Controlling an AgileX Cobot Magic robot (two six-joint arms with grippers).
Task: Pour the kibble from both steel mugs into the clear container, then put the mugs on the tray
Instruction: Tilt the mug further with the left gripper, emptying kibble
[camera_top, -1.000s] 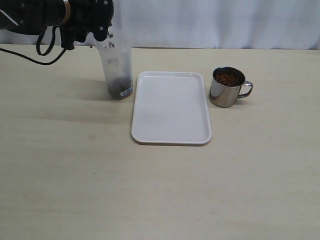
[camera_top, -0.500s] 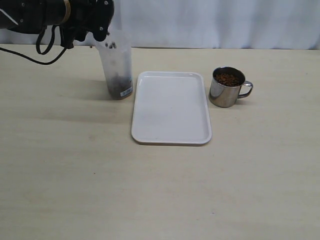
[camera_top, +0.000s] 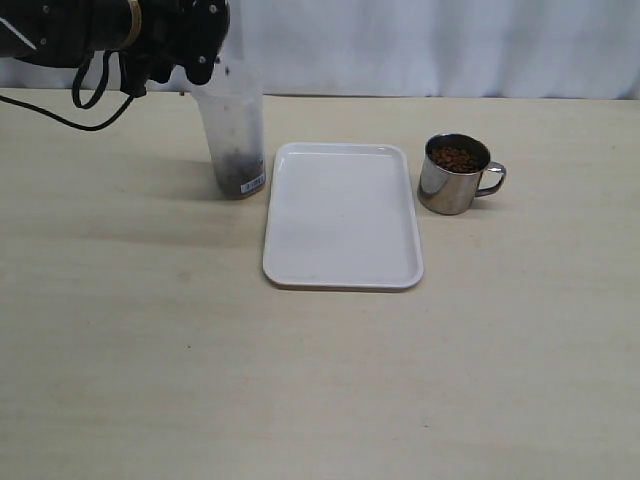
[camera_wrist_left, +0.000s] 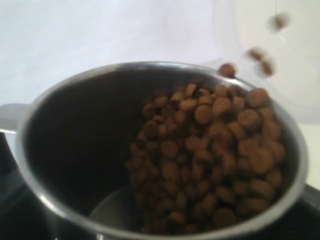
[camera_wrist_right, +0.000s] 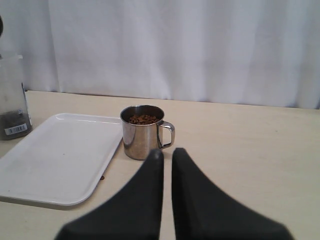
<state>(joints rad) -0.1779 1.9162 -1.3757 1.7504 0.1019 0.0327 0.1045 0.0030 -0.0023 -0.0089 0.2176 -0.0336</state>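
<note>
My left gripper (camera_top: 192, 48) is shut on a steel mug (camera_wrist_left: 35, 125), tilted over the mouth of the clear container (camera_top: 236, 135). Brown kibble (camera_wrist_left: 215, 150) is heaped at the mug's lower lip, and a few pellets (camera_wrist_left: 257, 52) are falling into the container (camera_wrist_left: 295, 75). A dark layer of kibble lies at the container's bottom. The second steel mug (camera_top: 455, 176), full of kibble, stands right of the white tray (camera_top: 343, 215), which holds nothing. My right gripper (camera_wrist_right: 166, 152) is shut and empty, hovering well away from that mug (camera_wrist_right: 142, 137); it is out of the exterior view.
A black cable (camera_top: 60, 115) trails from the left arm over the table's back left. One loose pellet (camera_wrist_right: 102, 177) lies on the table beside the tray's edge (camera_wrist_right: 55, 160). A white curtain hangs behind the table.
Pellets keep dropping from the tilted mug into the container. The left arm has barely moved, and the right gripper, tray and second mug are where they were.
</note>
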